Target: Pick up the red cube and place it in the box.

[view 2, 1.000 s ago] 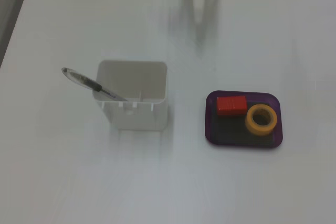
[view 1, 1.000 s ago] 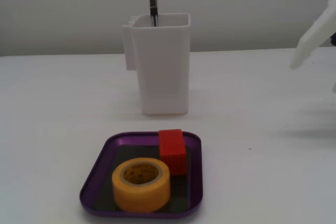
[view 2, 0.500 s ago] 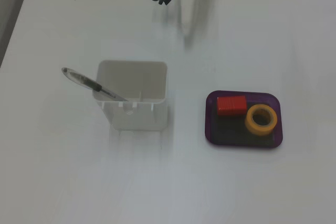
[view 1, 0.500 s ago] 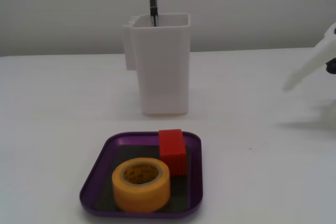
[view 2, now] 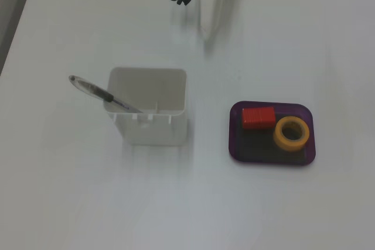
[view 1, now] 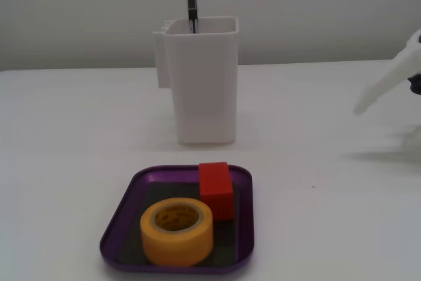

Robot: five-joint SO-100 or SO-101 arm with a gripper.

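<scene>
The red cube lies inside the purple box, at its back, touching the tray floor beside a yellow tape roll. In the other fixed view the cube sits in the left part of the box, next to the roll. My white gripper is empty and far from the box, at the right edge. From above it sits at the top of the table. It blends with the white table, so I cannot tell how its jaws stand.
A tall white plastic container with a pen in it stands behind the box. From above, the container is left of the box, its pen leaning out to the left.
</scene>
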